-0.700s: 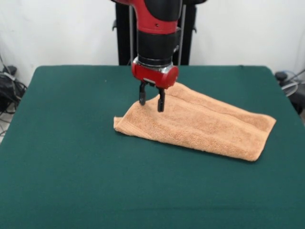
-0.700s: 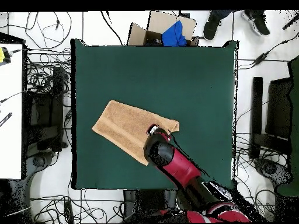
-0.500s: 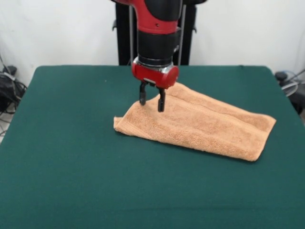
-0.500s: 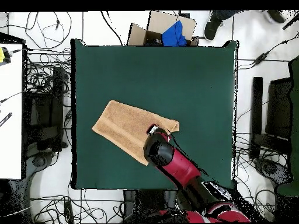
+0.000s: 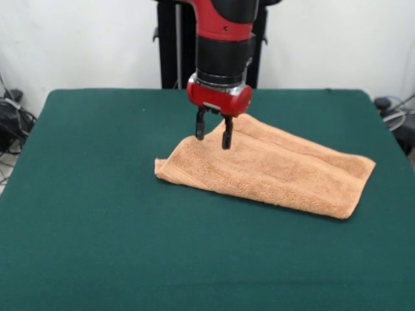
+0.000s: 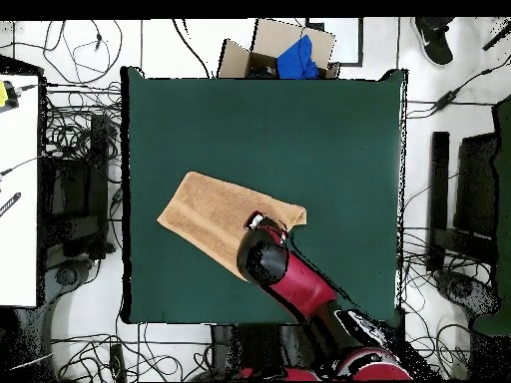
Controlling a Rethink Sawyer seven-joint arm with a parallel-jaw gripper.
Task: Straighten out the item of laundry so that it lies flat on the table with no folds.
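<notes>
Front view, taken from left to right: bare green table (image 5: 84, 214) first, then the towel's (image 5: 285, 175) rounded, doubled-over end near the middle, where the cloth looks folded back on itself. Just above the towel's far edge there hangs the gripper (image 5: 213, 133) — jaws spread, nothing between them, the tips a little above the terry. That placing suits a pinch of the upper layer, I judge, since the fold has to be peeled open before the cloth can lie flat. Further right the towel runs out slantwise to its squared corner, with long ridges along it — not yet flat. From overhead, the towel (image 6: 215, 214) lies left of centre.
</notes>
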